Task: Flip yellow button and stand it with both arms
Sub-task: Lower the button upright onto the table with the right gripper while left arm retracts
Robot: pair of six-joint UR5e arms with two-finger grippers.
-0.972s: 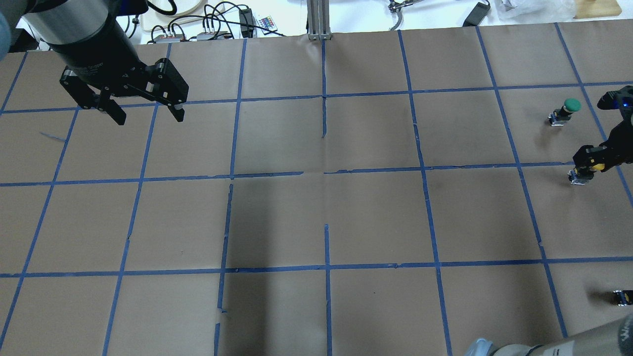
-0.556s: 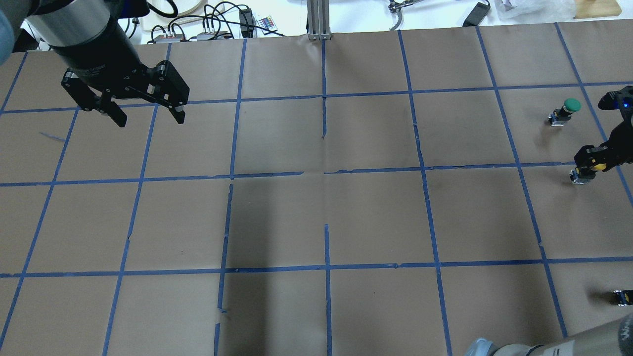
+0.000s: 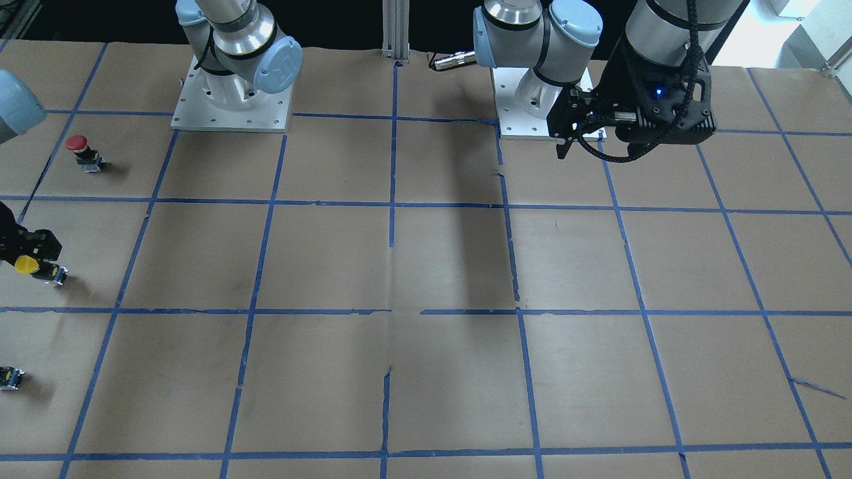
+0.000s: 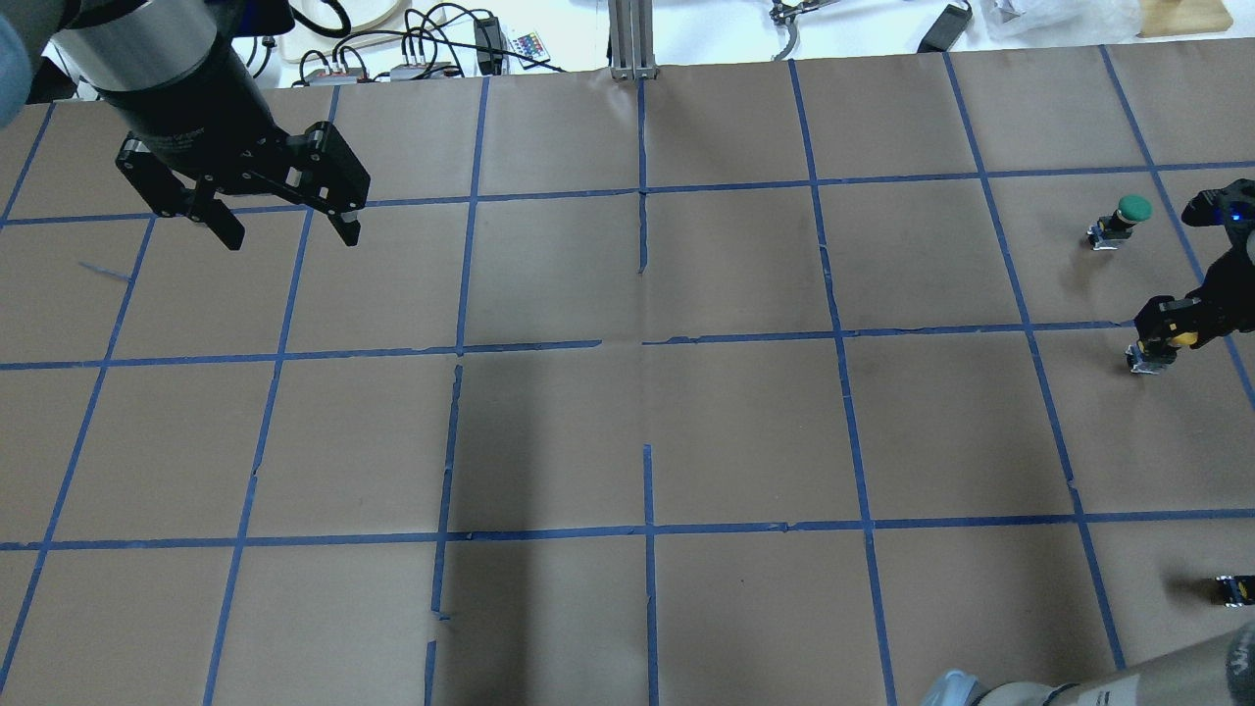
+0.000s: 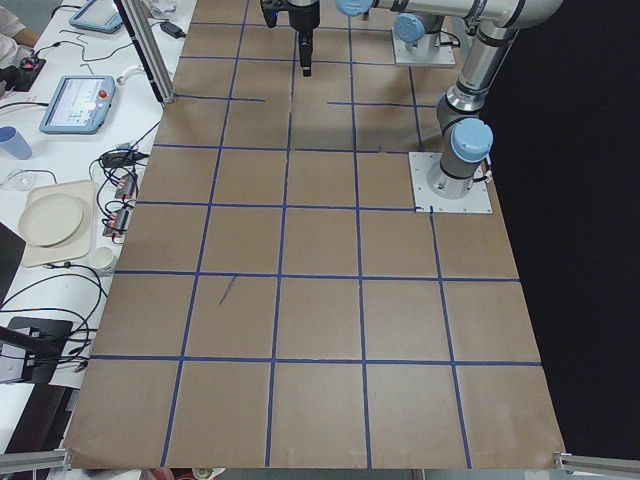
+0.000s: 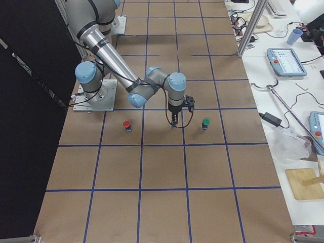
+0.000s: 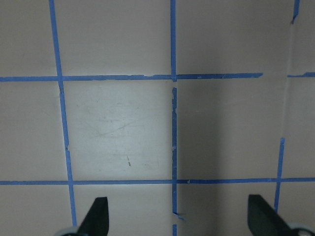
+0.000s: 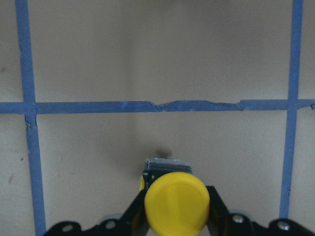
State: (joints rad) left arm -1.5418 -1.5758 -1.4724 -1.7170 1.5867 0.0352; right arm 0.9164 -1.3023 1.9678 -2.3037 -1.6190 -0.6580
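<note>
The yellow button [image 4: 1179, 337] is at the table's right edge, held tilted with its silvery base [image 4: 1145, 359] low by the paper. I cannot tell if the base touches. My right gripper [image 4: 1175, 327] is shut on its black body. In the right wrist view the yellow cap [image 8: 176, 201] faces the camera between the fingers [image 8: 133, 216]. It also shows in the front view [image 3: 26, 265]. My left gripper [image 4: 292, 238] is open and empty, high over the far left; its wrist view [image 7: 179, 219] shows only paper.
A green-capped button [image 4: 1128, 214] stands just beyond the right gripper. A red-capped button [image 3: 80, 148] stands nearer the robot. The red-capped button's base shows at the near right edge. Brown paper with blue tape lines [image 4: 647, 343] covers the table.
The right gripper with the yellow button has shifted very slightly left and lower. The left gripper has barely moved, still open.
</note>
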